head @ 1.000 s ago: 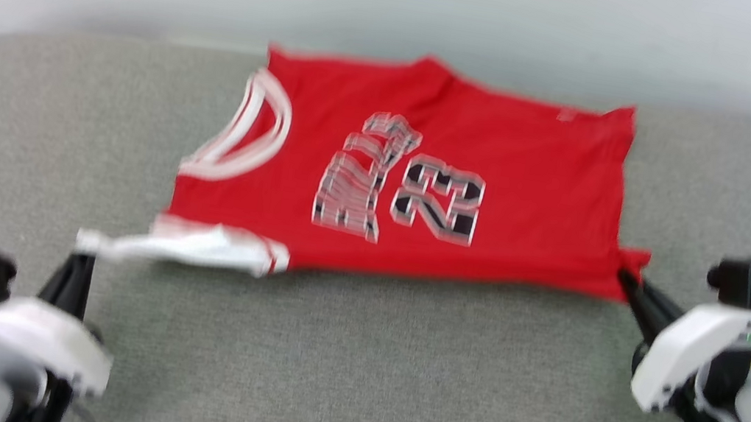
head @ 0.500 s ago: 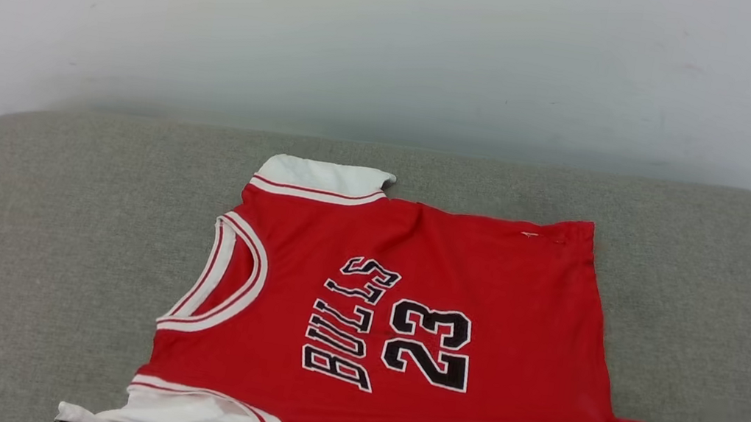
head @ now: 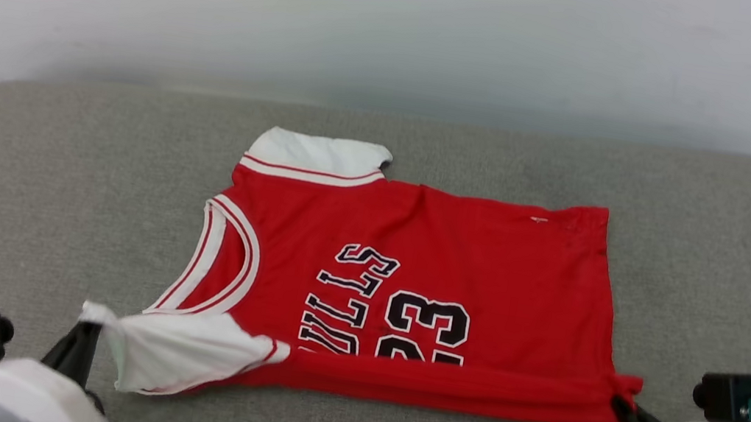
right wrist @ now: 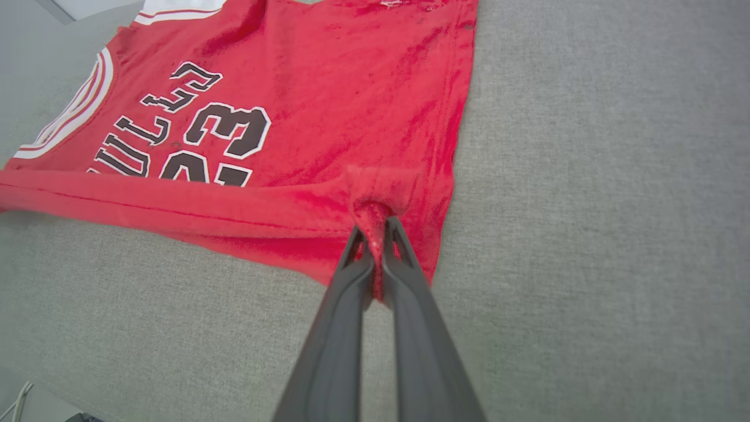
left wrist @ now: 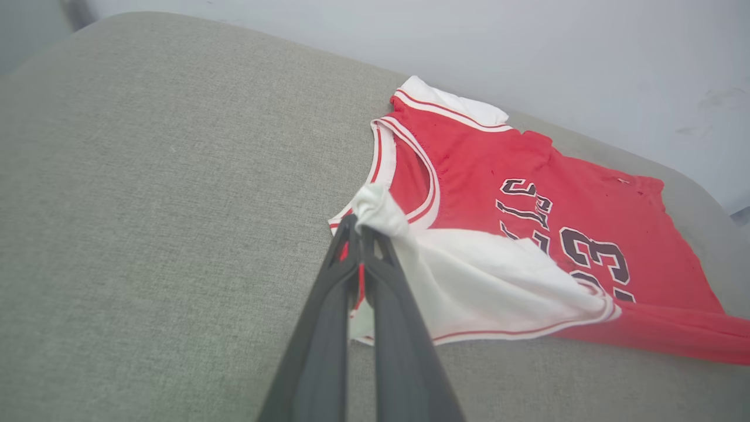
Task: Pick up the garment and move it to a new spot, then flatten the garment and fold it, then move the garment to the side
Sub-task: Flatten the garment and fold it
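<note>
The garment point(head: 473, 255) lay spread mid-way across the grey cushion point(head: 53, 178), its near edge lifted. My left gripper point(left wrist: 358, 227) was clamped on its white shoulder, and my right gripper point(right wrist: 375, 230) on its red hem corner.

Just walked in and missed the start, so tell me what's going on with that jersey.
A two-armed robot is folding a red Bulls jersey that lies on a grey cushioned surface. Its left tool is shut on the white shoulder panel at the near corner, and its right tool is shut on the near hem corner. Between them the near edge is raised and rolled over, covering the lower part of the lettering and number. The far half lies flat.
</note>
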Motion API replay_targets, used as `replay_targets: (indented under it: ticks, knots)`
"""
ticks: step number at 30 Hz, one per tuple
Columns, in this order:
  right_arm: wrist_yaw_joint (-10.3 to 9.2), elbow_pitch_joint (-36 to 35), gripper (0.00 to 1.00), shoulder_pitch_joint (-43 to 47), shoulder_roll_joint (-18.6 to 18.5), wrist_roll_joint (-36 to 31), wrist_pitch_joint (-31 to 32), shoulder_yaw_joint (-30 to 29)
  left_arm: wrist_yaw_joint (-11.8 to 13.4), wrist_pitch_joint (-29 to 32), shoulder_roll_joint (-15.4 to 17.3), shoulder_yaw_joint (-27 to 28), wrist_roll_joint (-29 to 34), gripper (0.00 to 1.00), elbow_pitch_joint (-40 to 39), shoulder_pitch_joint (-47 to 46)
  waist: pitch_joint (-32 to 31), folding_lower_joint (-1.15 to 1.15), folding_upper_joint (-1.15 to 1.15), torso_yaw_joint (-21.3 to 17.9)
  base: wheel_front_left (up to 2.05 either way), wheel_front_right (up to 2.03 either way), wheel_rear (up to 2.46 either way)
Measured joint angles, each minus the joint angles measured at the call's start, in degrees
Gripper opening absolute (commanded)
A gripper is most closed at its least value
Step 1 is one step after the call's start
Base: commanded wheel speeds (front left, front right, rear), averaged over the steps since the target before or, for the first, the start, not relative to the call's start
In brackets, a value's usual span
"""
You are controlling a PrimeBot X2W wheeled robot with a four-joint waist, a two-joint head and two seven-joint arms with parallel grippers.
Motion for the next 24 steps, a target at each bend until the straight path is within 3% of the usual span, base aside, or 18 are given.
replay_targets:
  ticks: [10,20,21,22,23,24]
  knots:
    - [-0.01,6.38,0.0,-12.34,-0.46,-1.71,0.92,2.27,-5.53,0.03,-1.57,-3.1,1.41,0.0,12.01,-16.42,8.43,0.01,0.0,-1.05,0.0,0.0,0.0]
    - [0.0,15.85,0.0,-19.44,-0.62,-1.89,-2.47,5.54,-11.12,0.58,-4.63,-5.43,0.23,0.0,26.14,-26.8,13.96,0.02,0.0,-1.65,0.0,0.0,0.0]
    - [0.0,16.61,0.13,-19.95,-0.59,-1.89,-3.03,5.82,-11.7,0.85,-4.87,-5.82,0.14,0.0,27.42,-27.55,14.2,0.01,0.0,-1.7,0.0,0.0,0.0]
    - [0.0,17.19,0.53,-20.44,-0.57,-1.89,-3.59,6.15,-12.29,1.11,-5.19,-5.99,-0.1,0.02,28.91,-28.33,14.38,0.01,0.0,-1.76,0.0,0.0,0.0]
    - [0.0,17.9,1.0,-20.9,-0.46,-1.77,-4.1,6.31,-12.84,1.9,-5.59,-6.08,-0.68,0.42,30.34,-29.13,14.45,0.01,0.0,-1.86,0.0,0.0,0.0]
    - [0.0,18.58,1.0,-21.18,-0.36,-1.68,-4.66,6.39,-13.28,2.74,-6.02,-6.26,-1.37,0.96,31.67,-29.73,14.35,0.01,0.0,-1.92,0.0,0.0,0.0]
